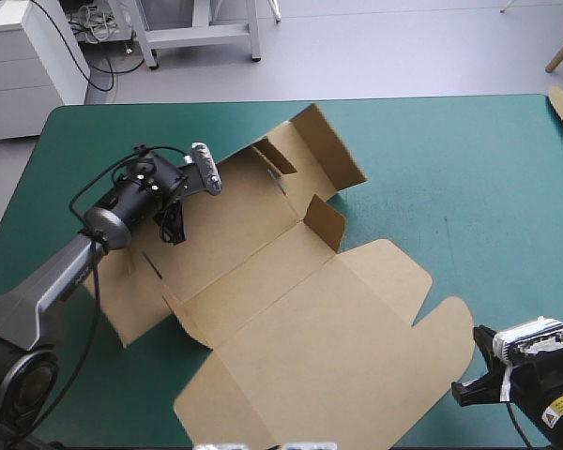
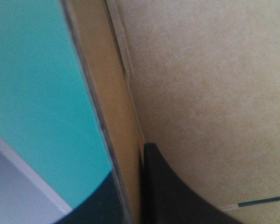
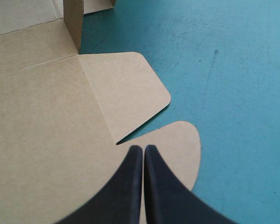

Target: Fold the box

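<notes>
Mostly flat, brown box [image 1: 291, 309] is spread on teal-green cover [image 1: 450, 169], running from 10 o'clock to 5 o'clock of table centre. Short flaps raised at far end, toward 12 o'clock. Lid panel with rounded tabs laid flat toward 4 o'clock. Wall strip on 9 o'clock side clamped by left gripper [image 1: 172, 225]. Right gripper [image 3: 143, 148] clenched, fingers pressed together over rounded tab.

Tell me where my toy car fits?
The widest bare table lies between the box and the right edge; a thin strip runs along the far edge. Crowded: the left side, where the left gripper pinches the box, and the near corner by the right gripper.
</notes>
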`<move>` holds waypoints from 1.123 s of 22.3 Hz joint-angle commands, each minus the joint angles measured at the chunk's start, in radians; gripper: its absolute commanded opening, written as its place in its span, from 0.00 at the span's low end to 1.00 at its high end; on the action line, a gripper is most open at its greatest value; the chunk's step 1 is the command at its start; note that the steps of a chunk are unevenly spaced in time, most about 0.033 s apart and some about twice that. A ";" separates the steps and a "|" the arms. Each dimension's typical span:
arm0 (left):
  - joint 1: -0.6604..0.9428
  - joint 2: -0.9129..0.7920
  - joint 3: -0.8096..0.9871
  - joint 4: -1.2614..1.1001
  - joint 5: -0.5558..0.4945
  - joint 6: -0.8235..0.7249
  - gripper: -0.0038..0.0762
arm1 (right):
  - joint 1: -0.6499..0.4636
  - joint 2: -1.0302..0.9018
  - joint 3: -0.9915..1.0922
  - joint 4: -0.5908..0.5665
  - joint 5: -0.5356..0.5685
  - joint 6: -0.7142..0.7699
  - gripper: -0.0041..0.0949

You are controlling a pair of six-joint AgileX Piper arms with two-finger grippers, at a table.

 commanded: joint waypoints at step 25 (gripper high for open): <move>-0.462 -0.267 0.358 0.670 -0.373 -0.560 0.04 | -0.006 0.009 -0.026 -0.001 -0.069 -0.006 0.04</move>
